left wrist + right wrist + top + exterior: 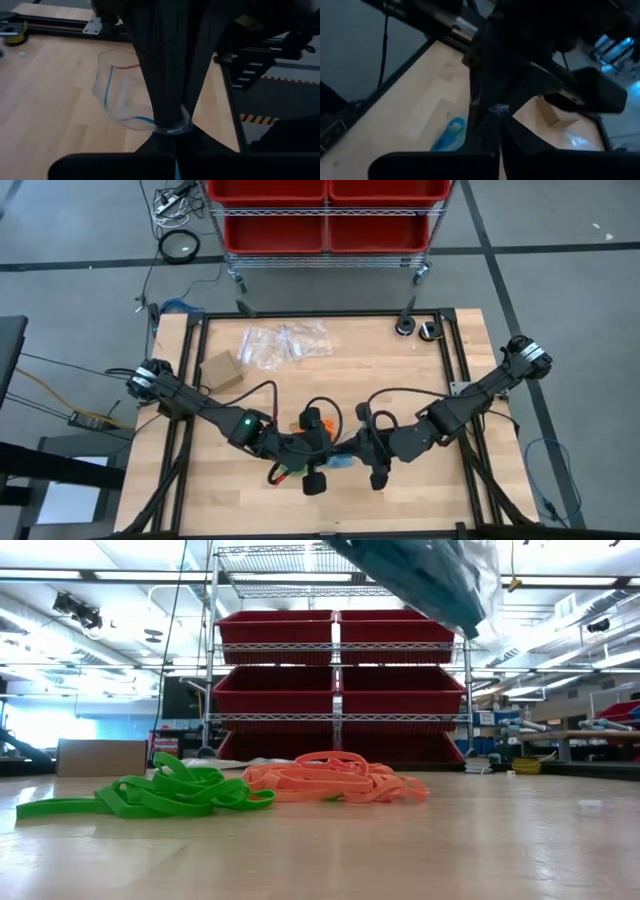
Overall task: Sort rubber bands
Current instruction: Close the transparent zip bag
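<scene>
Together, both grippers pinch a clear bag [125,100] above the bench [400,380], left [172,127] and right [497,112] jaws pressed on it. Green bands [160,795] and orange bands [335,778] lie beside each other below.

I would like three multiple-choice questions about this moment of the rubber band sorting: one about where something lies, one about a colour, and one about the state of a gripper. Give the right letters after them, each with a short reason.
1. In the high view, where do the empty clear plastic bags lie?
A. At the table's far side, beside the small cardboard box
B. Under the left arm's base
C. On the floor

2. In the low view, which colour is the pile beside the green rubber bands?
A. Black
B. Orange
C. White

3. How is the left gripper?
A. Wide open over bare wood
B. Out of every view
C. Shut on a clear bag

Answers: 1 A, the bags lie by the box, beyond both grippers. 2 B, the orange rubber bands lie right next to the green ones. 3 C, the left wrist view shows the fingers pinching the bag's edge.
</scene>
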Robot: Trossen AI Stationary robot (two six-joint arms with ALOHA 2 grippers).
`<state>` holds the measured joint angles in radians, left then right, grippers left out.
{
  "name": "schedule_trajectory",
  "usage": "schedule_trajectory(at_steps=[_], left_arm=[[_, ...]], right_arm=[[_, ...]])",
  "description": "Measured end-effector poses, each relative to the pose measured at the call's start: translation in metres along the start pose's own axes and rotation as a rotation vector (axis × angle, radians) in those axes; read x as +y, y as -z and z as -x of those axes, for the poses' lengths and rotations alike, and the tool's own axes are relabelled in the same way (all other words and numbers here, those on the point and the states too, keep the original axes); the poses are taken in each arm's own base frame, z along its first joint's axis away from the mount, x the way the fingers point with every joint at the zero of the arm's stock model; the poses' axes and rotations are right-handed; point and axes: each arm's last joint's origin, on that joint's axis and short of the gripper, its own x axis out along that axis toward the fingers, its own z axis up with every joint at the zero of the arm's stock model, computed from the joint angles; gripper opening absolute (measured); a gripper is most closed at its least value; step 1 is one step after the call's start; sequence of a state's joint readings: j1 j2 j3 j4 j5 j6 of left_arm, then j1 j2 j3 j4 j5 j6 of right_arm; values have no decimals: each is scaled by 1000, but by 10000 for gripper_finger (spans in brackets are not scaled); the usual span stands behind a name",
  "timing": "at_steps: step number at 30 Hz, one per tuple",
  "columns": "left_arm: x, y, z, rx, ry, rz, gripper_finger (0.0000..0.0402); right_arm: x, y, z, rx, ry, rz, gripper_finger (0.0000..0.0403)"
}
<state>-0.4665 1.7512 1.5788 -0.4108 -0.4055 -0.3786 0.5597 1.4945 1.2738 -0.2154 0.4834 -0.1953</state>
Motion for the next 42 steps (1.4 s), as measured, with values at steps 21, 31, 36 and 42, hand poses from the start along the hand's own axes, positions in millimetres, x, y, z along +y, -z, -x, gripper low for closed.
schedule_trajectory(at_steps=[21,31,36,42], left_arm=[[-18,13,8,-76,-284,-211,0],[-35,20,22,-113,-428,-412,0],[-41,26,27,-94,-450,-497,0],[-43,31,29,-66,-449,-528,0]], right_arm=[[-36,-3,-6,7,-94,-540,0],[-44,-4,-9,-15,-131,-648,0],[-44,-9,-8,-63,-173,-660,0],[-49,-17,3,-118,-230,-670,0]])
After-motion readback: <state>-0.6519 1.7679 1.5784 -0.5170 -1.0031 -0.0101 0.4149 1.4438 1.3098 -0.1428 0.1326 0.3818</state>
